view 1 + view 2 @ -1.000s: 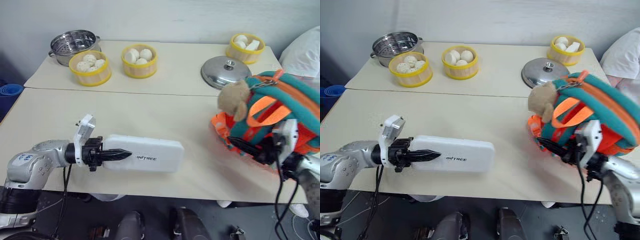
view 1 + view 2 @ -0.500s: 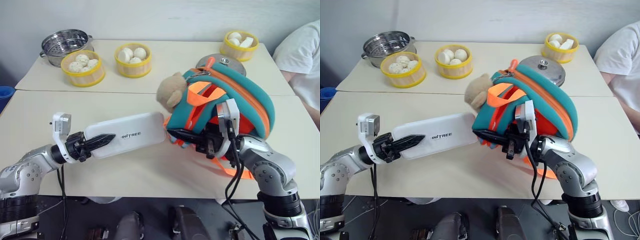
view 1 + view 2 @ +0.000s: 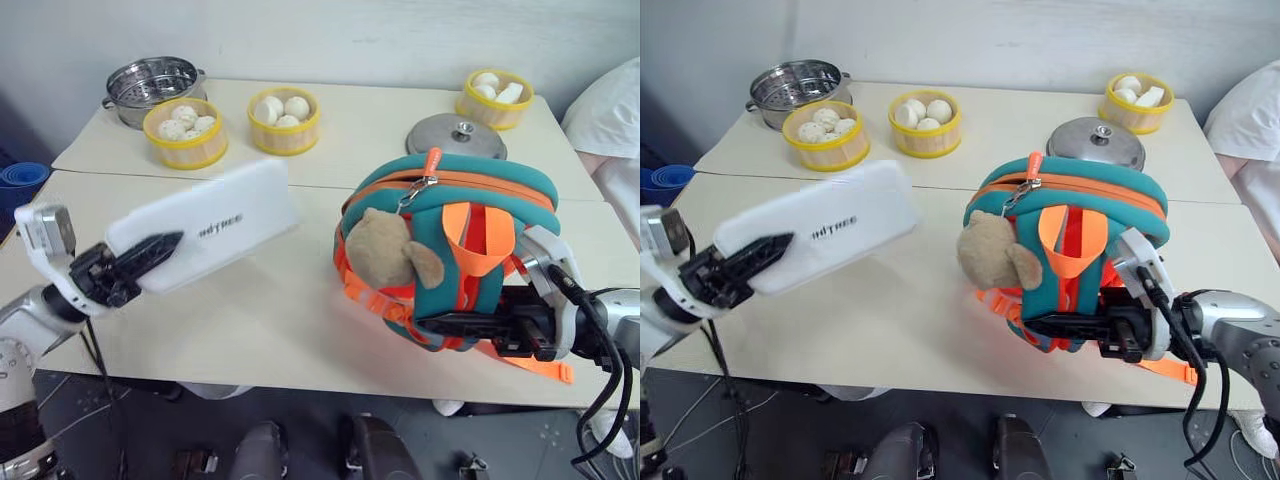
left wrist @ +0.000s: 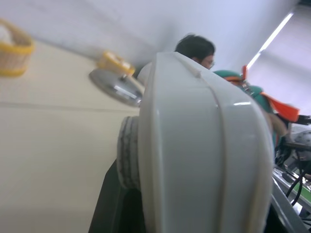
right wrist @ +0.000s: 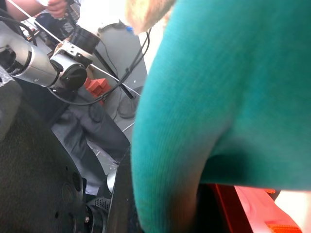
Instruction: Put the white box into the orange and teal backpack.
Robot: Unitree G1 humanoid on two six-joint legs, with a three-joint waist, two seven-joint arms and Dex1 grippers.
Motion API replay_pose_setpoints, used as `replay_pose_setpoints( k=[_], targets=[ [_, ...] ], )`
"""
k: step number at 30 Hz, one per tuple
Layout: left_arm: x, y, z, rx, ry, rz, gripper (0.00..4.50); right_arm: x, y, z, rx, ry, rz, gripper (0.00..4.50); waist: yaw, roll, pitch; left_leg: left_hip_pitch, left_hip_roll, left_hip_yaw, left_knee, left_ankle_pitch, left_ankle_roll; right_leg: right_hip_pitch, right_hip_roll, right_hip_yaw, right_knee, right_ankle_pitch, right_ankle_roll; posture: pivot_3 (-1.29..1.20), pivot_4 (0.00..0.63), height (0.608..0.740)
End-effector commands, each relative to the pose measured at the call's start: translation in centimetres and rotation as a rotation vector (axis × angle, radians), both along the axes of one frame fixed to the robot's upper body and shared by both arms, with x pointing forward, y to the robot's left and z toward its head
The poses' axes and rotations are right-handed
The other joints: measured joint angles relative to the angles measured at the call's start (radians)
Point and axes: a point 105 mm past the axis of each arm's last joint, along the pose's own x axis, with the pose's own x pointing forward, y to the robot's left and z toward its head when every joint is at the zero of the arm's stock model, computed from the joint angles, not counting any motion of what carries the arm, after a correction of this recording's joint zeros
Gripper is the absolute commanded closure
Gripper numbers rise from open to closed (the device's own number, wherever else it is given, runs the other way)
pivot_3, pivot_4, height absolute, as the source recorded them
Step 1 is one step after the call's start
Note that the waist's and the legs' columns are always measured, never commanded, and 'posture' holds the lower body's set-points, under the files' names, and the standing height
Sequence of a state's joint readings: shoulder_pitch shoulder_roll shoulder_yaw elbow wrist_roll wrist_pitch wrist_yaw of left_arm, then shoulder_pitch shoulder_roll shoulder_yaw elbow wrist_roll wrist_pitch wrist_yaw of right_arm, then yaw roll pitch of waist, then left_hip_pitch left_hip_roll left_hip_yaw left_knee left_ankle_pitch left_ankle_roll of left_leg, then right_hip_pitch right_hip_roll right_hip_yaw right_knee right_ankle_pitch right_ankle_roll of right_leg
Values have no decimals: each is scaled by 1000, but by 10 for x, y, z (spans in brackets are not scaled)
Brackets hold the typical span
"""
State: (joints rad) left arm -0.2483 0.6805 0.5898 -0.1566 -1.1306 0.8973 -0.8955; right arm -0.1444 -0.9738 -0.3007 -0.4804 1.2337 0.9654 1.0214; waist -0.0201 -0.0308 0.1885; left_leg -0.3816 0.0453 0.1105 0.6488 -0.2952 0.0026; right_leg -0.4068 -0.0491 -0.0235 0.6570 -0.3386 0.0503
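Left eye view, one white box [image 3: 205, 236], one backpack [image 3: 450, 240], three baskets [image 3: 184, 132]

The white box [image 3: 205, 235] looks like smooth, faintly glossy plastic. The orange and teal backpack [image 3: 455, 240] is matt woven cloth with a fuzzy plush bear [image 3: 385, 250]. The pot [image 3: 153, 85] and lid [image 3: 456, 133] are shiny metal.

White box [image 3: 205, 235], teal-orange backpack [image 3: 450, 240]
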Motion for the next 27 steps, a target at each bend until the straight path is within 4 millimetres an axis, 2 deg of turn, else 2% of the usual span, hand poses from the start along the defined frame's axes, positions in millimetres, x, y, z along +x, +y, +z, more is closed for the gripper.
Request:
replay_pose_setpoints(
  k=[1,4,8,9,13,16,17,20,24,27],
  targets=[
    [8,-43,24,58,-172,-102,3266,5,-12,-2,-16,-6,-32,4473,3,0,0,0,0,0,0,0,0,0,0,0,0,0,0,0,150,740],
    [21,-67,30,142,-238,-142,3266,9,-10,-5,-4,-12,-41,4473,12,0,0,-1,-1,1,0,2,-2,-1,1,0,-1,1,1,0,150,740],
    [46,-81,24,349,-302,-78,3266,11,-7,-4,16,-29,-48,4473,4,0,0,-3,1,4,1,4,-6,-3,5,3,-1,1,1,0,150,740],
    [47,-84,24,396,-349,-94,3266,12,-6,-4,16,-34,-52,4473,3,0,0,-3,1,4,1,4,-6,-3,5,3,-1,1,1,0,150,740],
    [31,-104,25,499,-419,-289,3266,14,-5,-4,21,-46,-73,4473,5,0,0,-3,1,4,2,4,-6,-3,5,4,-1,1,2,0,150,740],
    [17,-121,16,693,-508,-463,3266,15,-5,-5,21,-47,-81,4473,9,0,0,-4,1,4,3,4,-5,-3,5,4,-1,1,2,0,150,740],
    [17,-127,16,732,-532,-493,3266,16,-5,-6,20,-49,-82,4473,13,0,0,-4,1,4,3,4,-5,-3,5,4,-1,1,2,0,150,740],
    [36,-145,12,864,-573,-497,3266,17,-4,-6,25,-57,-80,4473,23,0,0,-4,1,4,4,4,-5,-3,5,4,-1,1,2,0,150,740],
    [75,-193,10,908,-519,-409,3266,19,0,-9,33,-65,-67,4473,26,0,0,-5,0,4,8,3,-2,-2,6,4,-1,2,4,0,150,740],
    [82,-234,14,798,-502,-416,3266,20,1,-10,31,-70,-61,4473,21,0,0,-7,0,4,11,2,0,-3,6,5,-1,2,5,0,150,740]
  ],
)
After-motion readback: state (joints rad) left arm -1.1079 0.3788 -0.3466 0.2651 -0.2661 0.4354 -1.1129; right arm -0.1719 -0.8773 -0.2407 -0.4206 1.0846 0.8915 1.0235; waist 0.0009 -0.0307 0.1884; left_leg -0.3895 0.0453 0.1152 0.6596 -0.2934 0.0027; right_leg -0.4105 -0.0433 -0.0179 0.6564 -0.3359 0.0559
